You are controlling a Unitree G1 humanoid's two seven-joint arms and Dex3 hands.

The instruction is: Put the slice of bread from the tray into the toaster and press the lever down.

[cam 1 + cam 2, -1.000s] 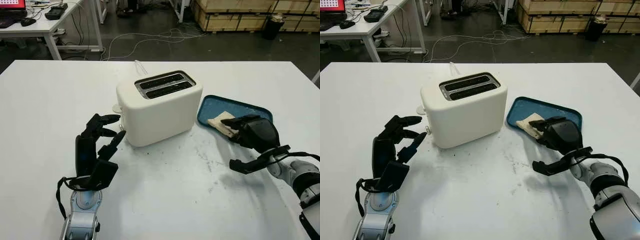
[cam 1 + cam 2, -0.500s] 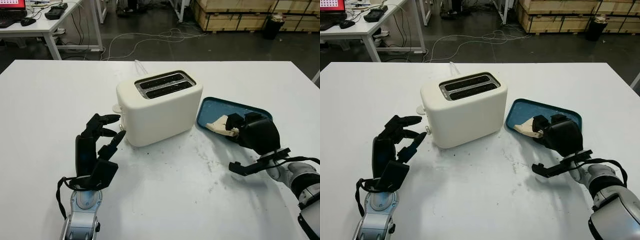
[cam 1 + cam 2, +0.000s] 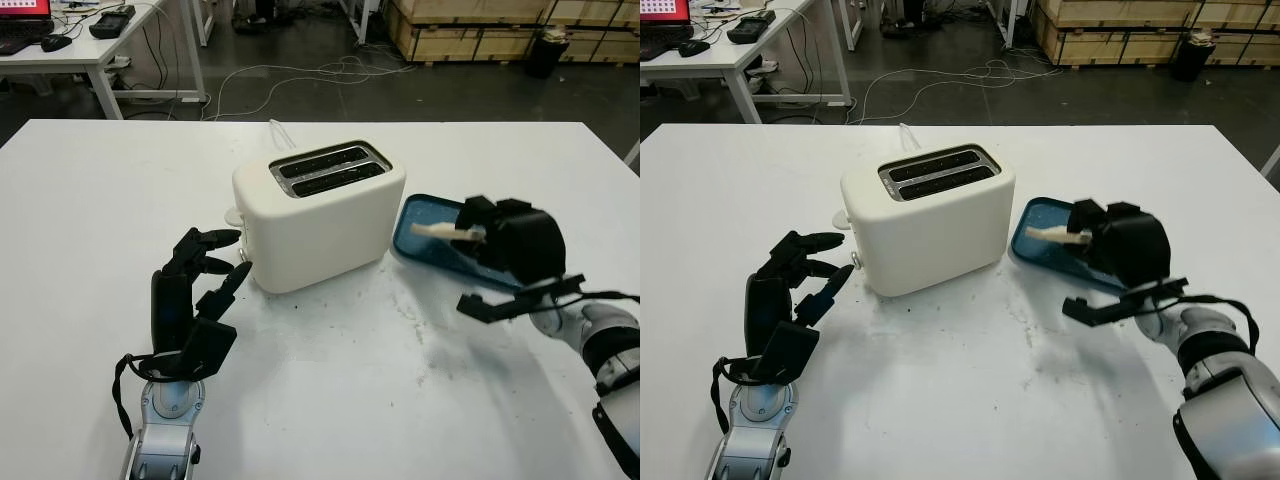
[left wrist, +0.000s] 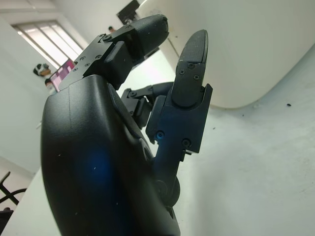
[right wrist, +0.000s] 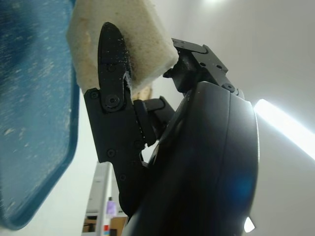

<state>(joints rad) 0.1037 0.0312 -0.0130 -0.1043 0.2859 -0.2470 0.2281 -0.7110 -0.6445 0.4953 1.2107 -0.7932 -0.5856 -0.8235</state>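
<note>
A cream two-slot toaster stands mid-table, its slots empty and its lever on the left end. To its right lies a blue tray. My right hand hangs just above the tray, shut on the slice of bread, which sticks out toward the toaster. The right wrist view shows the bread pinched between my black fingers with the tray beneath. My left hand is open, raised left of the toaster near the lever.
The white table runs wide around the toaster. A white cord leads off behind the toaster. Beyond the far edge are a desk and wooden crates on the floor.
My right hand closed on the bread and lifted it off the tray, rising and turning toward the toaster. The left hand has not moved.
</note>
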